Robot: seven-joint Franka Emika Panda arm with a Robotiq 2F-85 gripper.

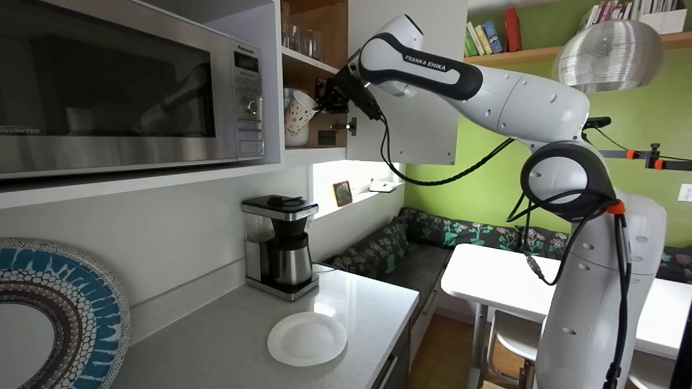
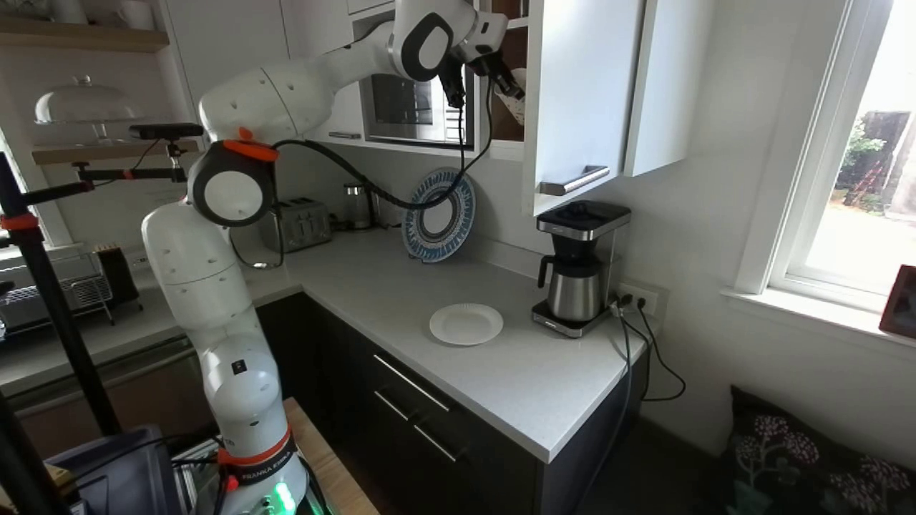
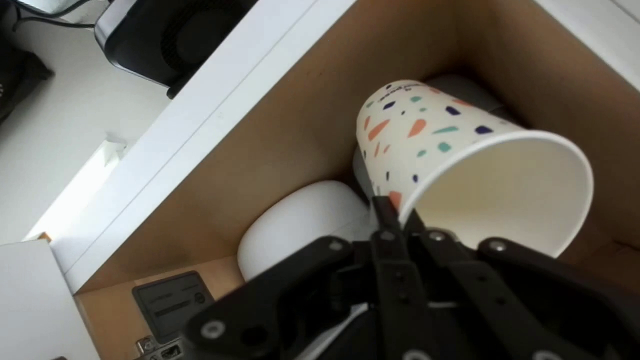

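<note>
Tool [image 3: 398, 212] pinches the rim of a speckled paper cup [image 3: 420, 132] in the opening of a cabinet [image 3: 295, 125]; cup tilts, mouth nearest the tool, long axis running far and left to base.

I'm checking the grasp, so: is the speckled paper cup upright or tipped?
Tipped: in an exterior view the speckled paper cup leans, and the wrist view shows its rim pinched between the fingers.
</note>
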